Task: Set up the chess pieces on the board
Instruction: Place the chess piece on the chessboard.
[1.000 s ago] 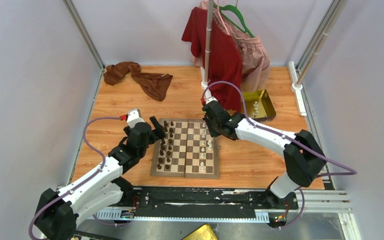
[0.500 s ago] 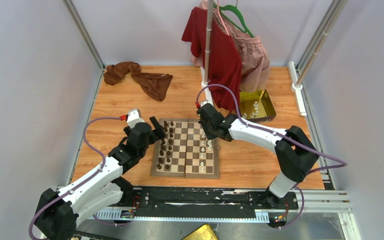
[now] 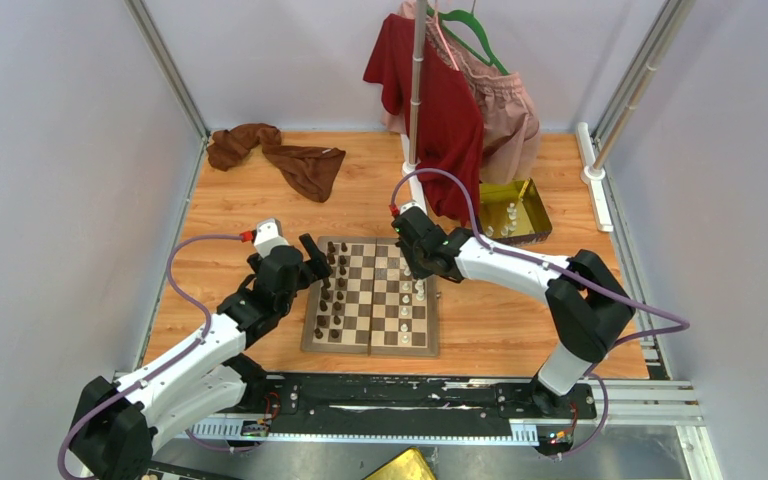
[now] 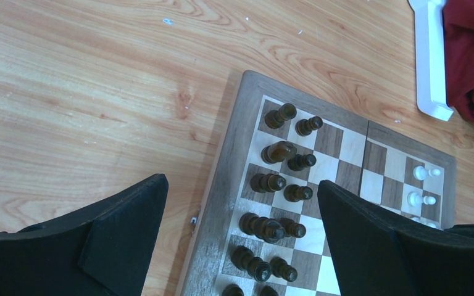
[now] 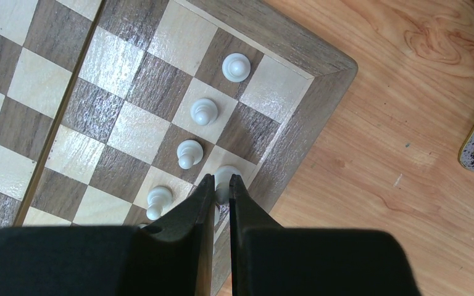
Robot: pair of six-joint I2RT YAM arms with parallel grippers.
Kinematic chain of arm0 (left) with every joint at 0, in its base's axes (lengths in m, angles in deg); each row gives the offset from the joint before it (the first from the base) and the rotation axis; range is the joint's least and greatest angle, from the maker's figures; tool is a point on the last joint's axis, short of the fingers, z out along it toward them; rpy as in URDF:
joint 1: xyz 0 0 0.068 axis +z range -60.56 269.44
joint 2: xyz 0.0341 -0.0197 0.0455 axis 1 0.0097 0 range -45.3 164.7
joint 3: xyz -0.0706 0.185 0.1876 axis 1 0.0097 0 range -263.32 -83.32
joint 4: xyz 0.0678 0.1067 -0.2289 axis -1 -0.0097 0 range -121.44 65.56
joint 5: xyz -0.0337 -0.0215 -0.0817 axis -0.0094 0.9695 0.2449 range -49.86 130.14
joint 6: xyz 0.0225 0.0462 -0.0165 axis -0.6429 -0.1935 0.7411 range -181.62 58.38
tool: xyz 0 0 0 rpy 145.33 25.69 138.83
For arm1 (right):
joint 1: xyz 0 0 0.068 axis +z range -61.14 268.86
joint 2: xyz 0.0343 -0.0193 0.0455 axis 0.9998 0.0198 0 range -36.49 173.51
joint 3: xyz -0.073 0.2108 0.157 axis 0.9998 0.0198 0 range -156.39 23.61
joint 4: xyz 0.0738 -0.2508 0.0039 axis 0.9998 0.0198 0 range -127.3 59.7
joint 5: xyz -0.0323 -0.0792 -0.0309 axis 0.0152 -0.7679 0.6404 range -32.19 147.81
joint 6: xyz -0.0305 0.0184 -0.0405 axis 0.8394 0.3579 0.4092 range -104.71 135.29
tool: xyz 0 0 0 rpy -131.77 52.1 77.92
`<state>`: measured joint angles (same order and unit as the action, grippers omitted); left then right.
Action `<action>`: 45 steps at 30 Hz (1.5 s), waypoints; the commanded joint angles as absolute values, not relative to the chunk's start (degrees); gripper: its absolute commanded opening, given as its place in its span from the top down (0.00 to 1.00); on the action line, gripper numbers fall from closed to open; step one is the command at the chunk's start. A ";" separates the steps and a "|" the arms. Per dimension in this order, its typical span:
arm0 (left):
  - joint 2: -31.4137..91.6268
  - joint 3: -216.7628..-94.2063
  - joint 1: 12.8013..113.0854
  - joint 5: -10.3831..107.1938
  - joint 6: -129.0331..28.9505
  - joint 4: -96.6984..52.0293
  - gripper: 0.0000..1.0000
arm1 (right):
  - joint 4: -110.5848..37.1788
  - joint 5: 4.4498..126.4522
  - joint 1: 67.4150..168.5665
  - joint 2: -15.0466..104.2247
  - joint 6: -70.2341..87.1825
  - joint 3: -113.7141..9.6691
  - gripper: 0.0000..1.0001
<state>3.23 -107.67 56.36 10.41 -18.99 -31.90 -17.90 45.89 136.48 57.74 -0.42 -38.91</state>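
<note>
Right wrist view: my right gripper [image 5: 221, 185] is pinched tight on one white piece [image 5: 225, 175]. I am holding it over the board [image 5: 311, 92], at the outside row of squares, right next to the brown border. I cannot tell if its bottom is touching the square yet. Four small white pawns [image 5: 204, 111] stand in a line one row further in, and one of them is just beside my fingers.

My left gripper [image 4: 241, 185] is wide open and holds nothing. It hangs over the other side of the board, where the dark pieces [image 4: 279, 151] stand in two rows.

I think I am putting a white back-row piece in its place. Next I should go down gently until it stands flat in its square, let go, and lift straight up so I do not bump the pawn. More white pieces [image 3: 510, 213] wait in the gold tray [image 3: 532, 192], past the board's far corner on my right.
</note>
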 commanded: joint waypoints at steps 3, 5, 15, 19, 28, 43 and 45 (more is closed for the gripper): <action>3.76 -107.05 56.66 9.39 -18.73 -30.79 0.00 | -18.36 46.51 137.38 58.56 -1.08 -40.81 1.00; 3.84 -107.00 56.66 9.43 -18.65 -30.77 0.00 | -18.36 46.54 137.38 58.61 -1.10 -40.72 1.00; 3.54 -106.89 56.67 9.30 -18.64 -31.03 0.00 | -18.93 46.81 137.38 58.68 -1.24 -40.13 1.00; 3.55 -106.87 56.70 9.30 -18.64 -31.03 0.00 | -18.93 46.82 137.40 58.78 -1.30 -39.98 0.96; 3.64 -106.78 56.67 9.32 -18.55 -30.94 0.00 | -19.15 46.63 137.38 58.87 -1.31 -39.68 0.84; 3.59 -106.70 56.67 9.40 -18.55 -30.85 0.00 | -19.17 46.36 137.38 57.93 -1.03 -39.43 0.70; 3.64 -106.69 56.67 9.47 -18.47 -30.85 0.00 | -18.95 46.24 137.37 57.67 -1.00 -39.49 0.70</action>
